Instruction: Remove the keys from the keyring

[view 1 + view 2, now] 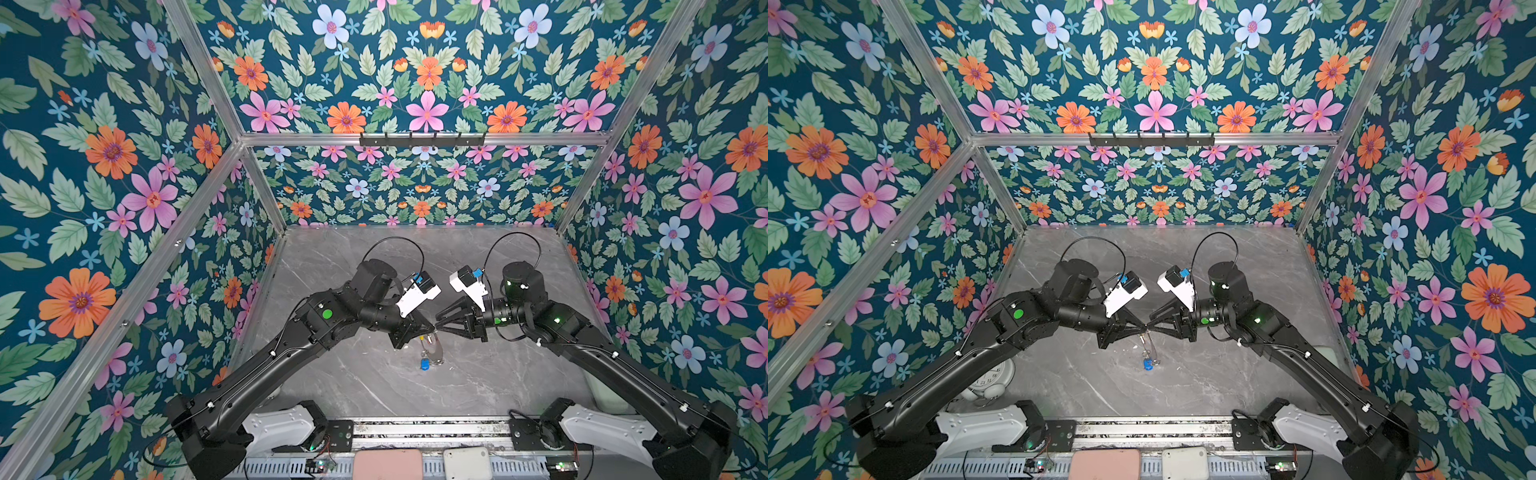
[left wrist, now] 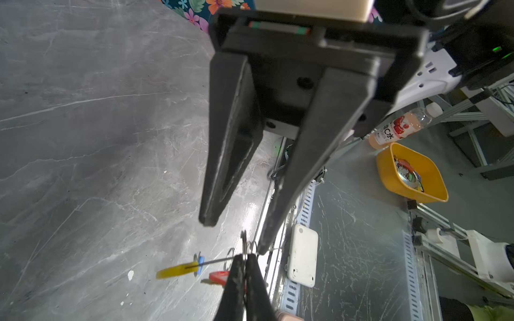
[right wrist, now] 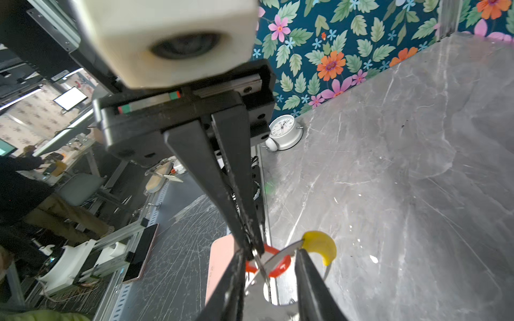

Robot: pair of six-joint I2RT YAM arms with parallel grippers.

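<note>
**1. Left gripper (image 3: 254,247).** My jaws were pressed together on the thin band of the keyring (image 2: 214,261), pinching it at one spot on the rim. I judged the purpose was to anchor the ring so my other hand had something fixed to work against.

**2. Right gripper (image 2: 234,234).** My jaws stood parted and met the keyring from the side opposite my left grip. A stretch of the band lay between the tips. One tip sat just beside the yellow head of a third key. I could not tell whether either tip pressed the metal.

**3. Keyring.** It was held up off the grey marble tabletop (image 1: 332,257) and hung below my left jaws, which I judged left its loops free to slide.

**4. Keys.**
- The red-tagged key (image 3: 278,266) hung from the keyring close to my left grip.
- The blue-tagged key (image 1: 424,364) hung well below the yellow key head, at the end of the keyring farthest from that grip.
- All three keys were on the ring, and none had been removed.

**5. White alarm clock (image 3: 283,130).** It stood on the tabletop well apart from the keyring, on my left arm's side, and had no part in the work.
</note>
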